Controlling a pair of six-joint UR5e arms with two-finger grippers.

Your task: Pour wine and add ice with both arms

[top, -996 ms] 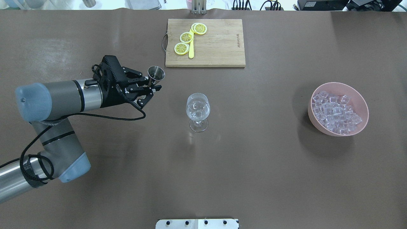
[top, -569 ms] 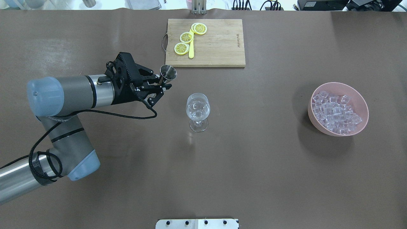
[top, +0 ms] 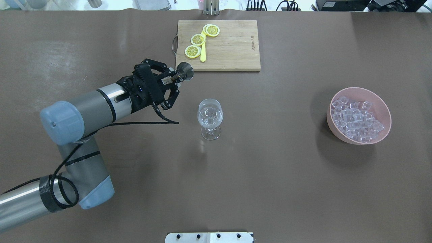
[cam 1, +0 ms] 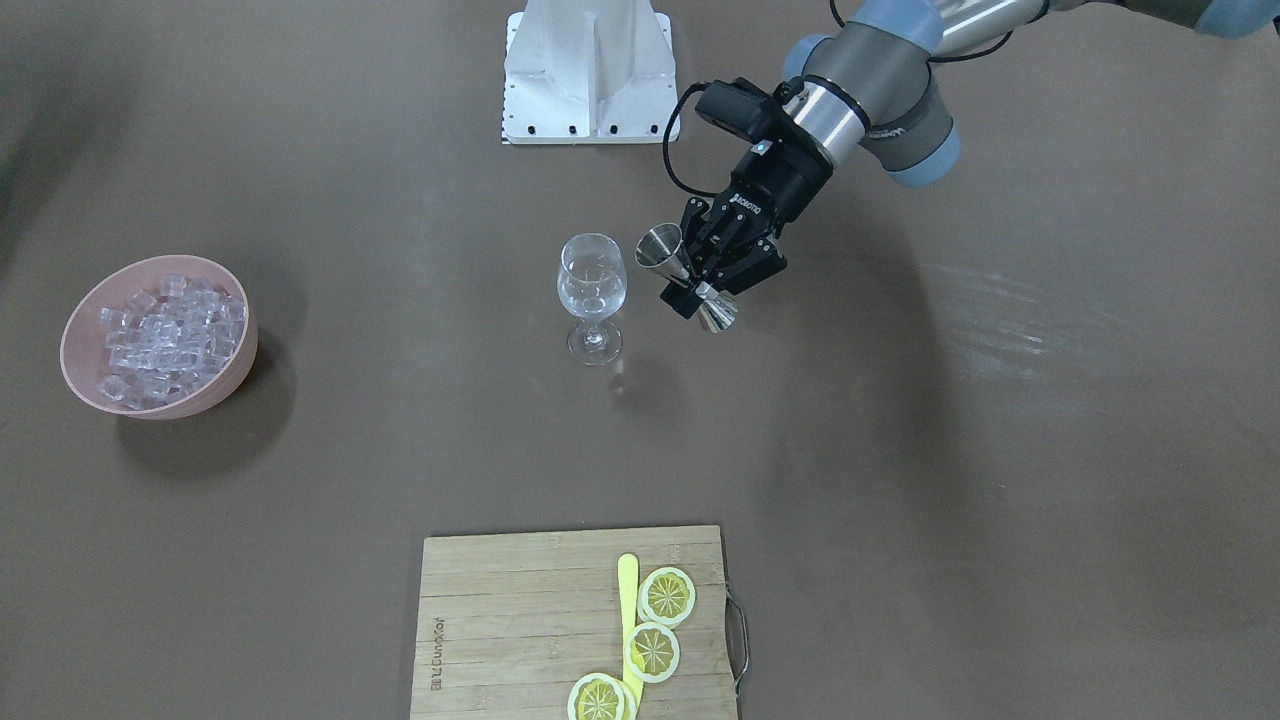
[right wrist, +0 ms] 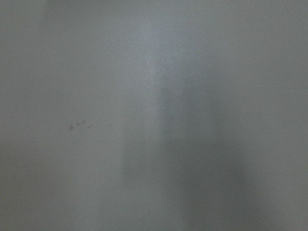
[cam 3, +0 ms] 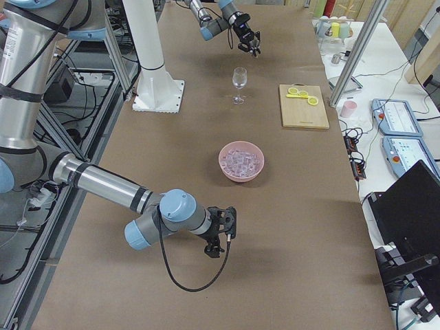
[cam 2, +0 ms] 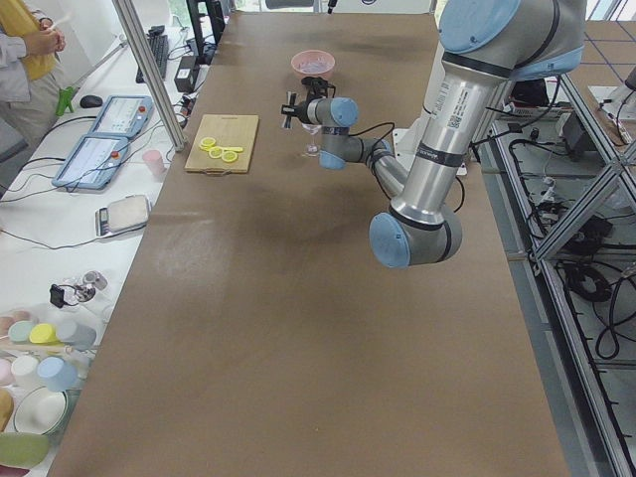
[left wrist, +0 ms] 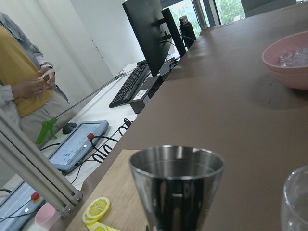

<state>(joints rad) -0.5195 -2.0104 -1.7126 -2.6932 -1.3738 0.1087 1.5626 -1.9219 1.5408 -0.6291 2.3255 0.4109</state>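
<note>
My left gripper [top: 172, 80] is shut on a steel jigger [top: 185, 71] and holds it in the air, tilted, its upper mouth leaning toward the wine glass [top: 210, 116]. In the front view the jigger [cam 1: 686, 277] is just beside the glass [cam 1: 592, 290], apart from it. Clear cube-like shapes show inside the glass. The ice [top: 354, 118] fills a pink bowl [cam 1: 215, 395] at the table's right. The left wrist view shows the jigger [left wrist: 175, 187] close up and the glass rim [left wrist: 296, 202]. My right gripper [cam 3: 221, 232] shows in the exterior right view, low over the table; I cannot tell its state.
A wooden cutting board [top: 229, 47] at the far side carries lemon slices [top: 198, 39] and a yellow stick [top: 203, 54]. The white robot base [cam 1: 590, 70] stands at the near edge. The right wrist view shows only blurred table surface.
My left arm has moved right and toward the far side, carrying the jigger closer to the glass and the board. The jigger has tilted further over.
</note>
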